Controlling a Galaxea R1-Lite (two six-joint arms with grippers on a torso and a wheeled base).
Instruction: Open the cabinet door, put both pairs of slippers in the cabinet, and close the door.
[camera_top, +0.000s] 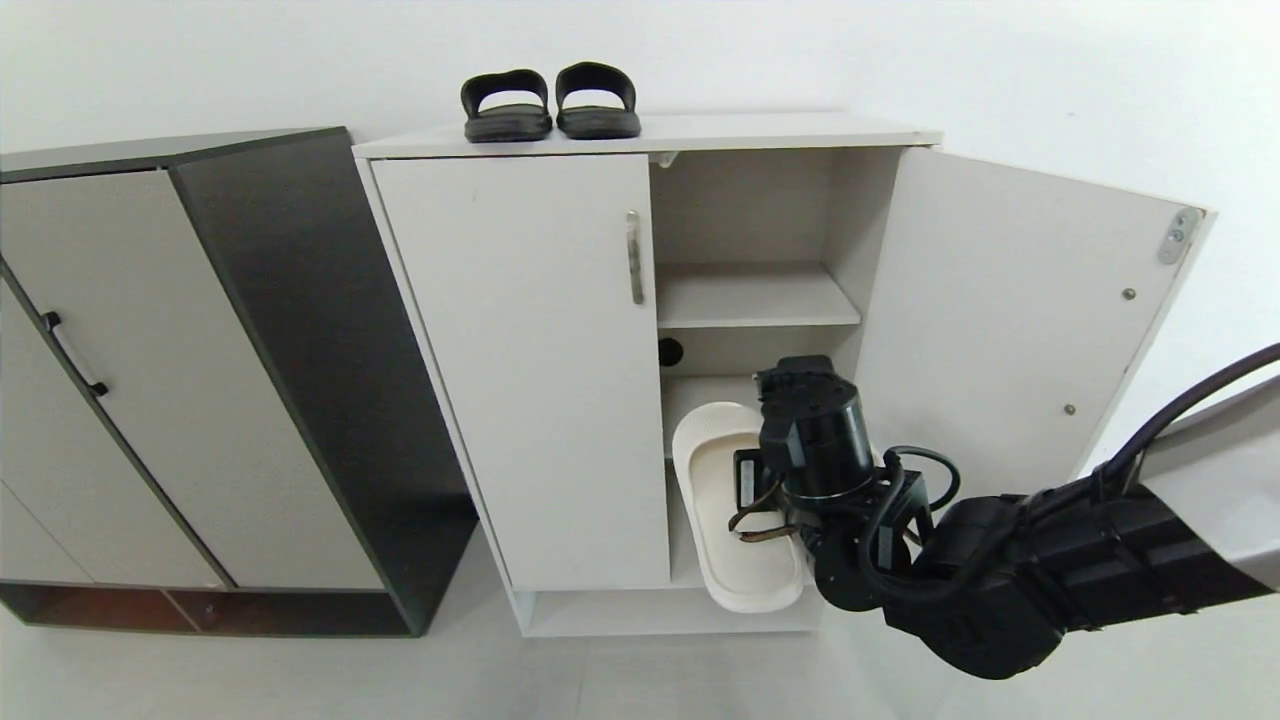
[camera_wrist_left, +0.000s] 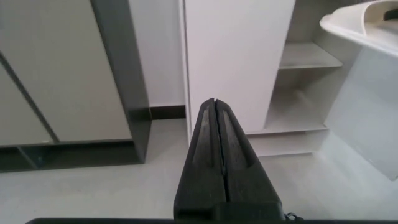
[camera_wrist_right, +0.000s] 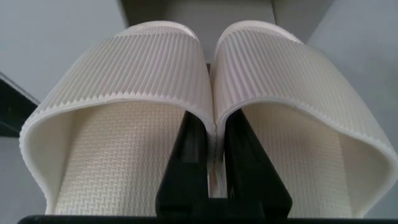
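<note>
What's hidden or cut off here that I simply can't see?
Head view: the closed left door hides that half of the cabinet.
Head view: the right arm hides most of the second of the white slippers.
Right wrist view: the white slippers hide the shelf below them.
Left wrist view: the picture's edge cuts the white slippers off.

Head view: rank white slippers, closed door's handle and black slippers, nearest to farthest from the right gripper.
1. White slippers, clamped in the right gripper's fingers, low at the open side.
2. Handle, on the closed door, up-left.
3. Black slippers, on the cabinet top.
</note>
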